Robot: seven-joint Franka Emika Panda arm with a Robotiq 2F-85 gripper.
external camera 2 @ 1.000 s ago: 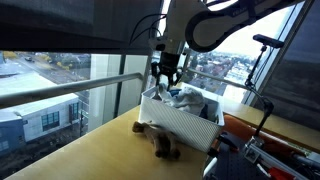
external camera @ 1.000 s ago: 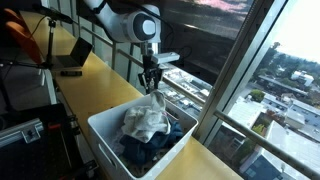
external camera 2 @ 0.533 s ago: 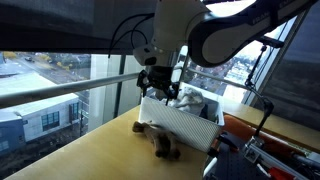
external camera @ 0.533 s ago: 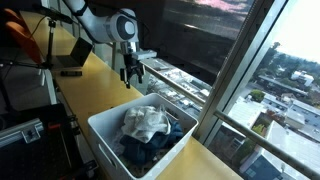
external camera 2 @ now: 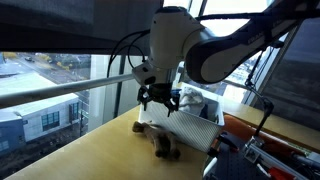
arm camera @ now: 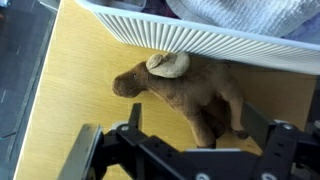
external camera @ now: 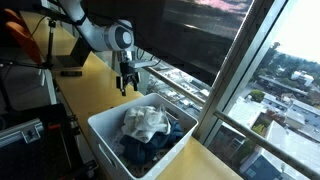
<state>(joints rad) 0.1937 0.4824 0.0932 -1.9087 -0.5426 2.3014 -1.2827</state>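
Two fingers [arm camera: 92, 150] of the gripper [external camera 2: 160, 100] stand wide apart and hold nothing; the toy [arm camera: 195, 92] lies below on the table [arm camera: 90, 60] (beside the basket [arm camera: 200, 40]); its long axis runs finger to finger.

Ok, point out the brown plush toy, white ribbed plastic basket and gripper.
Brown plush toy [arm camera: 195, 92], wrist view, body.
White ribbed plastic basket [arm camera: 200, 38], wrist view, side wall.
Gripper [external camera 2: 160, 103], exterior view, between fingertips.
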